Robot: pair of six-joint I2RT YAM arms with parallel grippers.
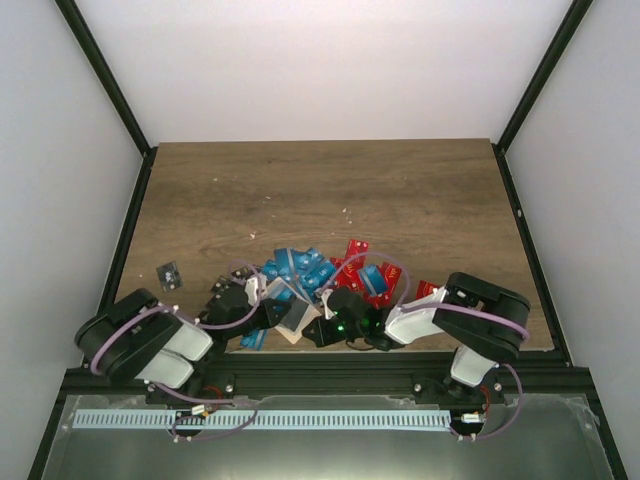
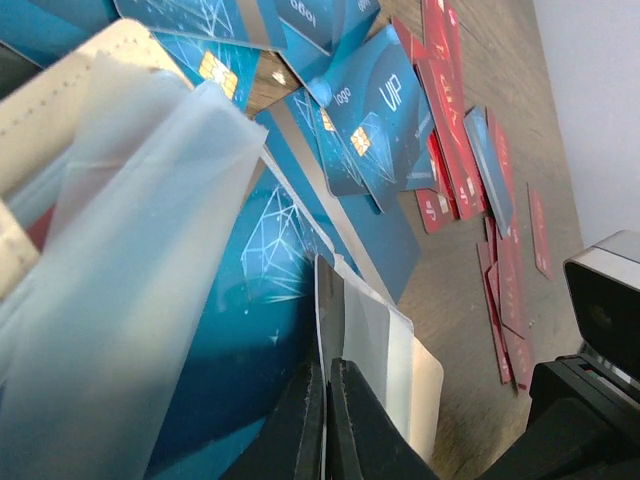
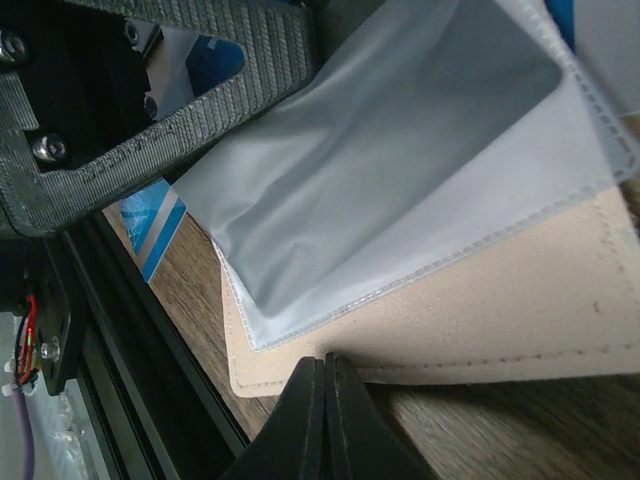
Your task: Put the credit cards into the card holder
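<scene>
The credit cards lie in a pile at the table's front middle, blue ones on the left and red ones on the right. The pale beige card holder lies open between both grippers, its clear sleeves fanned out. My left gripper is shut on a dark card partly in one clear sleeve, with blue cards and red cards beyond. My right gripper is shut on nothing, its tips pressing on the edge of the holder's beige cover, which is raised slightly off the wood. No card is in my right gripper.
One black card lies alone at the left. The black frame rail runs close by the holder at the table's near edge. The left gripper's body hangs just above the sleeves. The two grippers are nearly touching.
</scene>
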